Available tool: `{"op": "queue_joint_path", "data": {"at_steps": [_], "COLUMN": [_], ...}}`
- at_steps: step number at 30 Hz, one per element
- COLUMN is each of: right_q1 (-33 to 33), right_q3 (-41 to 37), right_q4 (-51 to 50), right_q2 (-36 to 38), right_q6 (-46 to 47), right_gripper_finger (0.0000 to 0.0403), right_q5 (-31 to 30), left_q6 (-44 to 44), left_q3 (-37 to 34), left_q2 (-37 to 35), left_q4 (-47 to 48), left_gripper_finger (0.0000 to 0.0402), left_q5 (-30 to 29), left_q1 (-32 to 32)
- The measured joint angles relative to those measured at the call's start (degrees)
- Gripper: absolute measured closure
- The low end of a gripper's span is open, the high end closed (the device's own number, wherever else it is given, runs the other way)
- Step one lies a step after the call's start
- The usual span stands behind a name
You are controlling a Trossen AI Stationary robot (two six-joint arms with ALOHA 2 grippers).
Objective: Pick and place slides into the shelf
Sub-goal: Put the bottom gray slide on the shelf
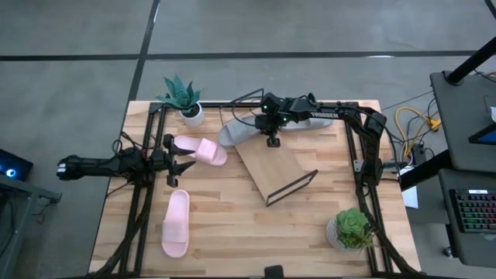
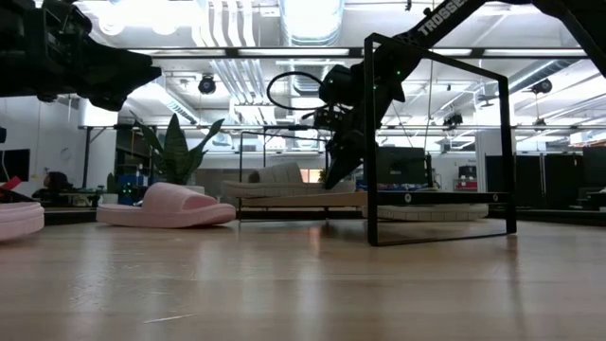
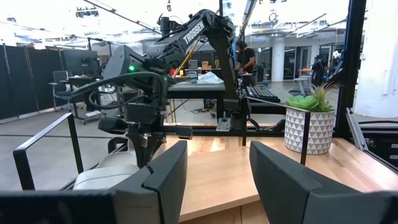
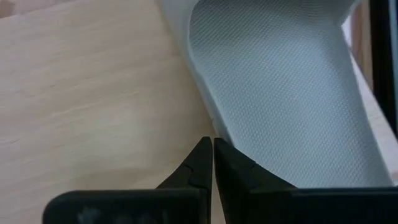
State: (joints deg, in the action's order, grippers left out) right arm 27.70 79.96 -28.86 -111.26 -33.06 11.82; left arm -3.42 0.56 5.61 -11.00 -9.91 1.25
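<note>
A grey slide lies at the far end of the slanted shelf, and its textured footbed fills the right wrist view. My right gripper points down at that slide's near edge, fingers shut. One pink slide rests sole-down on the table to the shelf's left. A second pink slide lies nearer the near edge. My left gripper is open and level beside the first pink slide, touching nothing. A second grey slide lies to the right of the first, partly behind my right arm. My right gripper comes from above, pointing down, with its shut fingertips right at the side rim of the grey slide's sole. I cannot tell whether they touch it. The slide lies flat on the shelf board.
A spiky plant in a white pot stands at the far left. A succulent in a patterned pot stands at the near right. Black frame rails run along both table sides. A person stands in the room beyond.
</note>
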Motion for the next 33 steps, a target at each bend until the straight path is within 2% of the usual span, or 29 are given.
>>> {"op": "queue_joint_path", "data": {"at_steps": [7, 13, 21, 23, 28, 33], "right_q1": [0.2, 0.3, 0.4, 0.0, -2.2, -6.1], "right_q3": [0.0, -0.2, 0.3, 0.3, 0.3, 0.2], "right_q4": [1.9, 2.6, 0.1, -0.9, -0.3, 6.1], "right_q2": [0.0, 0.0, 0.1, 0.1, 0.1, 0.1], "right_q6": [0.3, 0.6, 5.2, 5.9, 5.0, 2.4], "right_gripper_finger": [0.0394, 0.0394, 0.0394, 0.0394, 0.0394, 0.0394], "right_q5": [-0.1, -2.7, -2.9, -1.3, 9.6, 8.9], "left_q6": [0.0, 0.0, 0.0, 0.0, 0.0, 0.0], "left_q3": [0.0, 0.0, 0.0, 0.0, 0.0, 0.0], "left_q2": [0.0, 0.0, 0.0, 0.0, 0.0, 0.0], "left_q4": [0.0, 0.0, 0.0, 0.0, 0.0, 0.0], "left_gripper_finger": [0.0241, 0.0241, 0.0241, 0.0241, 0.0241, 0.0241], "left_q5": [0.0, 0.0, 0.0, 0.0, 0.0, 0.0], "left_q1": [0.0, 0.0, 0.0, 0.0, 0.0, 0.0]}}
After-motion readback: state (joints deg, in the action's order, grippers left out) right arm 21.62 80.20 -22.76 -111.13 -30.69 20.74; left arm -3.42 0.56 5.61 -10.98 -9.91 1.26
